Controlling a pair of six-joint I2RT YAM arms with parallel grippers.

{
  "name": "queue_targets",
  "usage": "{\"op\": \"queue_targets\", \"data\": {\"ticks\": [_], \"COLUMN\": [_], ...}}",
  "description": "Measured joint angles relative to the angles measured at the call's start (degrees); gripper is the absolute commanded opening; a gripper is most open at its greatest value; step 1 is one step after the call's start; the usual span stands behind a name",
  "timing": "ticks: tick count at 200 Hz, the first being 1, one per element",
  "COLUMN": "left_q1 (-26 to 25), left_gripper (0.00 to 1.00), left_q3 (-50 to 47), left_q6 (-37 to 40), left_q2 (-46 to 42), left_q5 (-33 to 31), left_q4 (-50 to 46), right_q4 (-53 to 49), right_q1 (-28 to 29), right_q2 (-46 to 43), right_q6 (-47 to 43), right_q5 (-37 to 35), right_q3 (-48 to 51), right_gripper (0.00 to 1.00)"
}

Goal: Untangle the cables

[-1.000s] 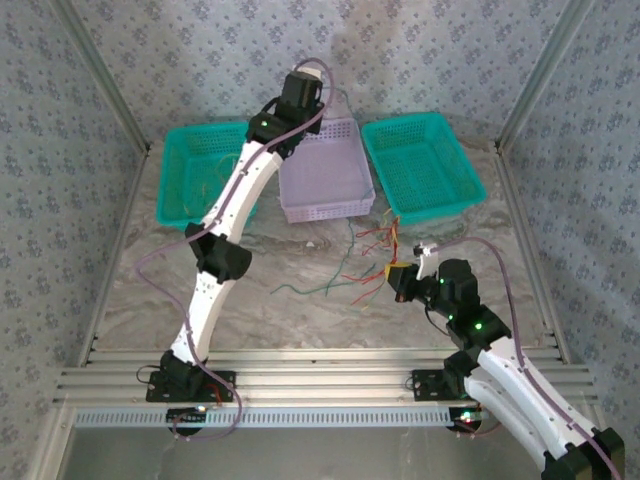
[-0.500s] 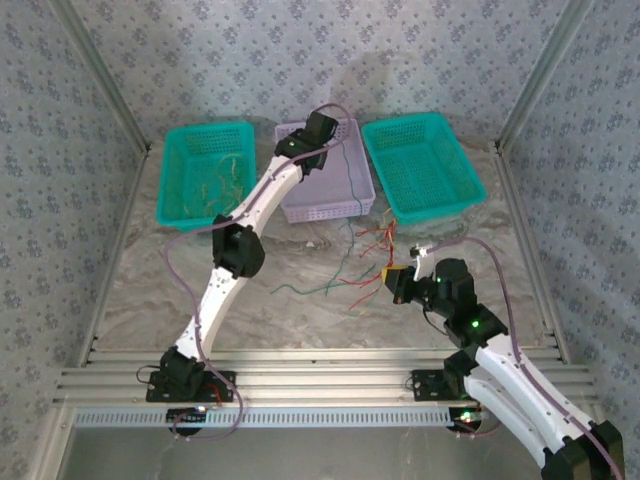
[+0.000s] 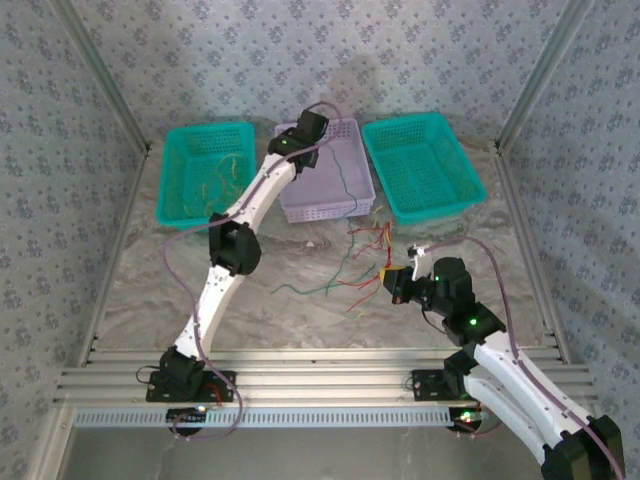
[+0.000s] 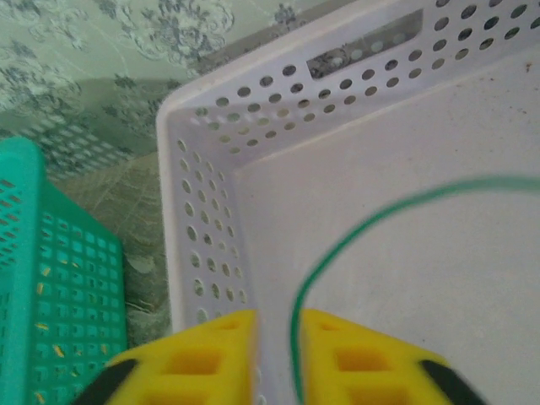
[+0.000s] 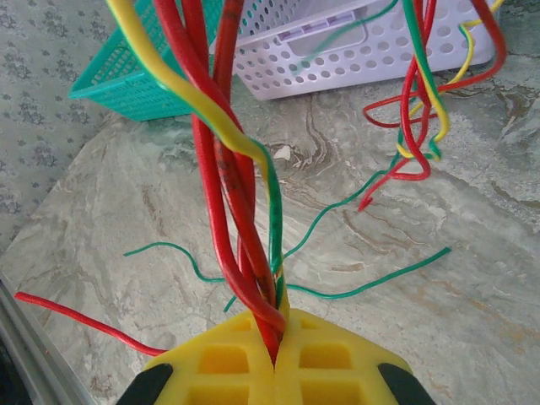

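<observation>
Left hand swung over perforated lavender plastic basket, 12 o'clock; fingers narrowly parted, thin green cable slack between. Right hand clamped on twisted red-yellow-green cable bundle, 4 o'clock on grey marbled counter. Risk: green cable snags on lifting fingers, drags back out.

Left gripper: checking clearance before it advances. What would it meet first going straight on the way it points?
The left gripper would probably reach the lavender basket floor near its perforated corner; the green wire curves just beside that line. Depth is unclear.
</observation>
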State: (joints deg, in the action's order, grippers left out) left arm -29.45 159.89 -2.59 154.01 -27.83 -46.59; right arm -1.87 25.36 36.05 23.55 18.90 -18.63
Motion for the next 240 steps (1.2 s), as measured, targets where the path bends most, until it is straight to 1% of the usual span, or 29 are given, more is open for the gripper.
{"op": "queue_targets", "data": {"ticks": [20,35,56,85,97,117,136,165,178,188,215,240], "left_q1": [0.0,0.11,0.48,0.85,0.85,0.61,0.09,-1.57,-2.91,-4.44,-9.66,-14.23], "left_gripper": [0.36,0.44,0.5,0.67,0.71,0.77,0.8,0.83,0.83,0.85,0.86,0.87], "left_q3": [0.0,0.0,0.0,0.13,0.13,0.13,0.13,-1.33,-5.14,-10.23,-32.15,-50.16], "left_q6": [-0.07,-0.15,-0.68,-1.57,-2.34,-3.67,-5.64,-9.38,-10.71,-11.58,-14.08,-17.42], "left_q2": [1.84,3.28,4.7,4.55,4.04,1.99,-2.05,-11.98,-17.81,-22.82,-36.44,-44.33], "left_q5": [0.22,0.42,1.11,3.32,4.68,7.82,11.3,15.32,15.87,15.61,14.08,13.66], "left_q4": [0.04,0.02,-0.33,-1.27,-1.53,-2.54,-4.39,-8.2,-9.4,-9.35,-6.78,-4.2], "right_q4": [0.13,0.31,0.37,0.37,0.35,0.31,-0.35,-3.19,-4.02,-4.52,-6.03,-8.46], "right_q1": [0.0,0.0,0.0,0.0,0.0,0.0,0.0,-0.11,-0.17,-0.17,-0.42,-0.9], "right_q2": [0.0,0.02,0.02,0.02,0.02,-0.02,-0.87,-2.67,-2.69,-2.69,-2.71,-3.85], "right_q6": [0.0,0.0,0.0,0.0,0.0,0.0,0.0,0.33,0.66,1.09,1.84,2.43], "right_q5": [0.04,0.04,0.04,0.07,0.07,0.04,-0.7,-4.09,-4.83,-5.22,-5.64,-5.73], "right_q3": [0.0,0.0,0.0,0.0,0.0,0.0,0.0,-0.61,-0.92,-1.05,-1.4,-2.14], "right_gripper": [0.0,0.0,0.0,0.0,0.0,0.0,0.0,0.0,0.0,0.0,0.0,0.0]}}
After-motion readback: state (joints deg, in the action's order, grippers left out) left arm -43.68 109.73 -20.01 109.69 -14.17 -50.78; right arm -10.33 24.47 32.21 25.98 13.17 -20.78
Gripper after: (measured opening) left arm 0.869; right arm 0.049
